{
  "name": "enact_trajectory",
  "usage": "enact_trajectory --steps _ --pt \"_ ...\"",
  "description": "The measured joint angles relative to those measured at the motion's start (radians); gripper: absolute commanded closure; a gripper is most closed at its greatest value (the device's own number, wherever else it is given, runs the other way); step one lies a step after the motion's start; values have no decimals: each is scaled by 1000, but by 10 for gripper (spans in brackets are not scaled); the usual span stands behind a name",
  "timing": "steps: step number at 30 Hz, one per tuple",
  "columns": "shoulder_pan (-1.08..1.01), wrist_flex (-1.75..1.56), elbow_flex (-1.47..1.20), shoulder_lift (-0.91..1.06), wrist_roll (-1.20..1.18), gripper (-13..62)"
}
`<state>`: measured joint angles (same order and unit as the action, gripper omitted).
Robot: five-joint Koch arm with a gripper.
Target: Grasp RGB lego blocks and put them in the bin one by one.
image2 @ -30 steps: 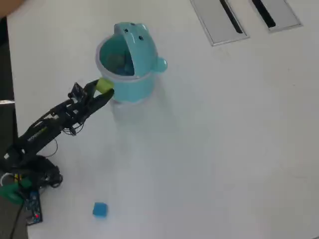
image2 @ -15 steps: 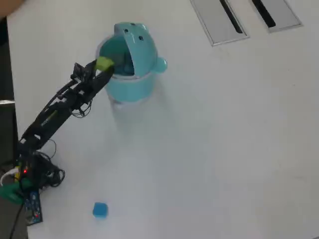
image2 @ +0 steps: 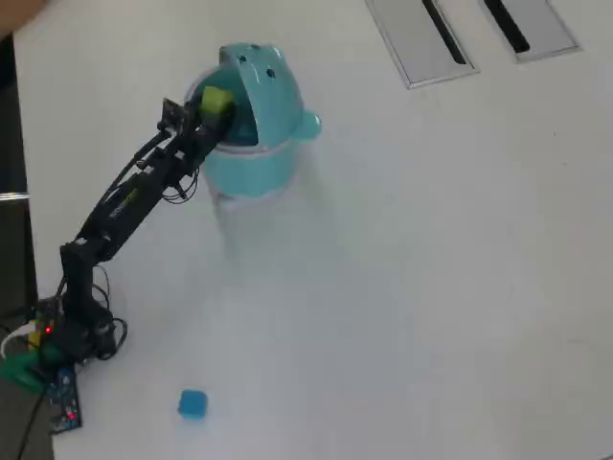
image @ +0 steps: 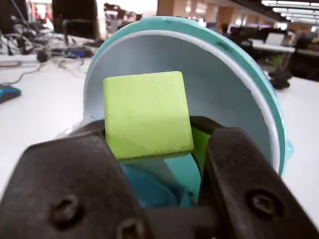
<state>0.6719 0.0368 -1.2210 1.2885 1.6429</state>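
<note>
Arm: stretched out, gripper (image2: 215,105) over bin (image2: 273,163) mouth.
Gripper: clamped on yellow-green block (image: 147,115).
Nearby: light blue block (image2: 192,403) on table, well apart.

We look down on a plain white surface (image2: 412,287) that fills nearly the whole overhead view. The teal bin (image2: 251,163) stands on it toward the upper left, its domed lid tipped open. Near the lower left edge lies a single light blue block (image2: 192,403) — well apart from the bin. The arm's base (image2: 72,335) sits at the left edge, with a tangle of wires and a small circuit board (image2: 63,398) just beside it. In the upper right corner we see two flat grey slotted panels (image2: 407,38) set flush into the surface — side by side, angled slightly
</note>
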Motion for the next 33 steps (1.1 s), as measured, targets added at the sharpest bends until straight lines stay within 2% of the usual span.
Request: enact_trajectory --steps 4,8,12,16,33 --pt "3 55 44 -29 -6 293" --pt "29 196 238 -104 -6 239" --pt "40 281 238 -107 -15 215" --pt "34 380 241 -109 -21 217" --pt "-345 724 296 64 -20 216"
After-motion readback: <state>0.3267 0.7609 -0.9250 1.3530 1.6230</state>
